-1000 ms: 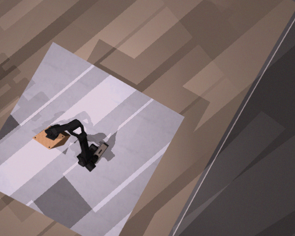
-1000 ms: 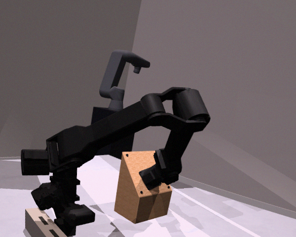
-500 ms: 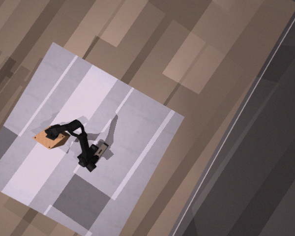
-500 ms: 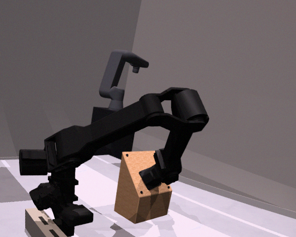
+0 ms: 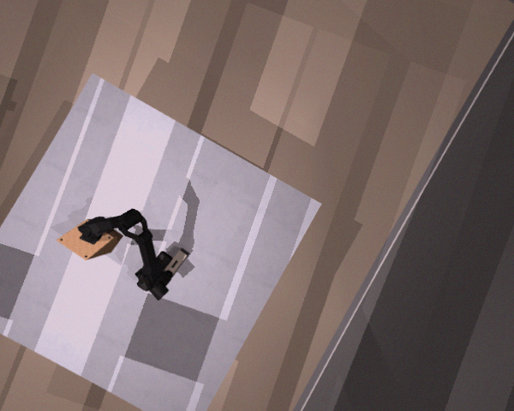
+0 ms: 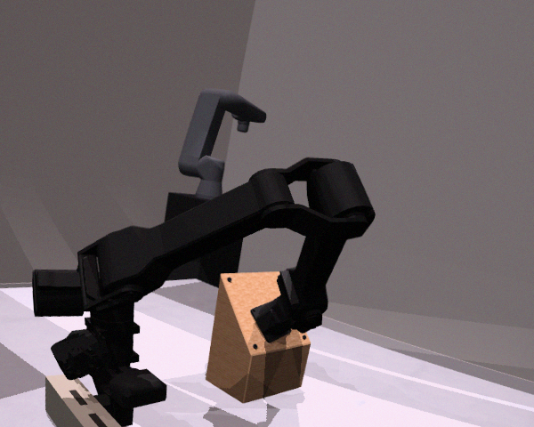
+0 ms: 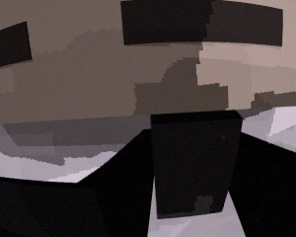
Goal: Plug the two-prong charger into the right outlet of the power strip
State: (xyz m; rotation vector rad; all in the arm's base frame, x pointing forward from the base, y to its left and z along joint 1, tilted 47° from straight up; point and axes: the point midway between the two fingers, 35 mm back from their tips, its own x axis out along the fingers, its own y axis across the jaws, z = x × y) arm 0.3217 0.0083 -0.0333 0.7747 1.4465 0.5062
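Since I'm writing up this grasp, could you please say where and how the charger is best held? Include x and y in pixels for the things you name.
Probably by its two long sides, one of the jaws on each, coming from behind: the charger (image 7: 194, 165) is a straight-sided block, and that leaves its end toward the strip (image 5: 182, 255) (image 6: 57, 400) (image 7: 79, 94) free.

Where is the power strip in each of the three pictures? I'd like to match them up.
Top: the power strip is small, left of centre and below the middle.
Exterior: bottom left corner, running out of the picture.
Wrist: close up across the upper part, cut off by the edges.
Shared landmark: a dark slot in its pale face.
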